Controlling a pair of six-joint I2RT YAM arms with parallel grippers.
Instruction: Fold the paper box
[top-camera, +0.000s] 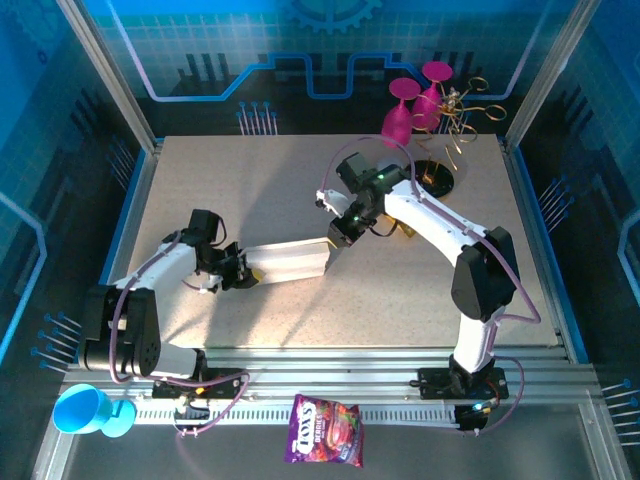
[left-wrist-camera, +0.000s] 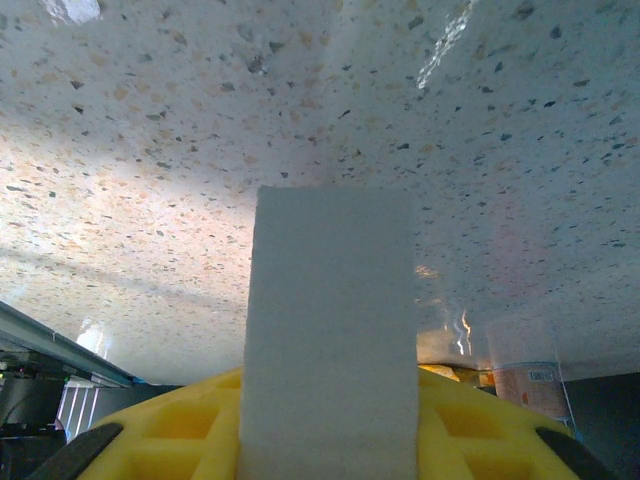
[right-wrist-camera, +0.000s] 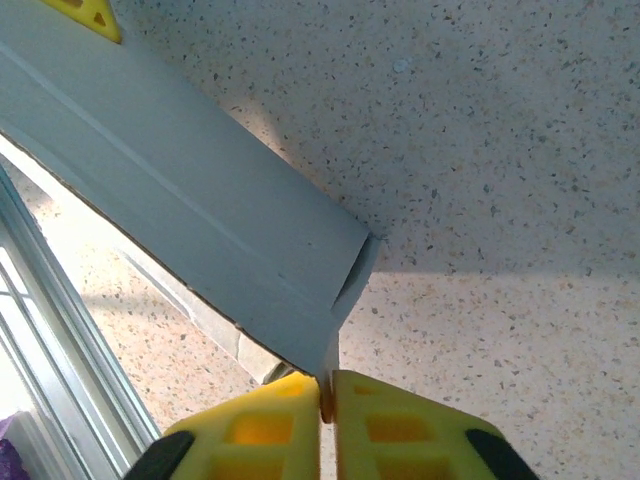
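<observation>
While both arms meet over the middle of the table (top-camera: 200, 180), we count one paper box (top-camera: 290, 260) held between them. The left tool (top-camera: 243, 270) clamps its left end, and the right tool (top-camera: 335, 238) is pinched tight on the flap at its right end. Closest neighbour is a bit of something golden (top-camera: 404, 231) just behind the right arm, too hidden to name. Well apart, at the far right corner, stand two pink goblets (top-camera: 398, 118) beside one curly gold wire piece (top-camera: 462, 110) on a black disc (top-camera: 438, 178). One purple candy bag (top-camera: 325, 430) lies on the near ledge (top-camera: 500, 440), and one blue cup (top-camera: 85, 410) sits at the near left corner.
</observation>
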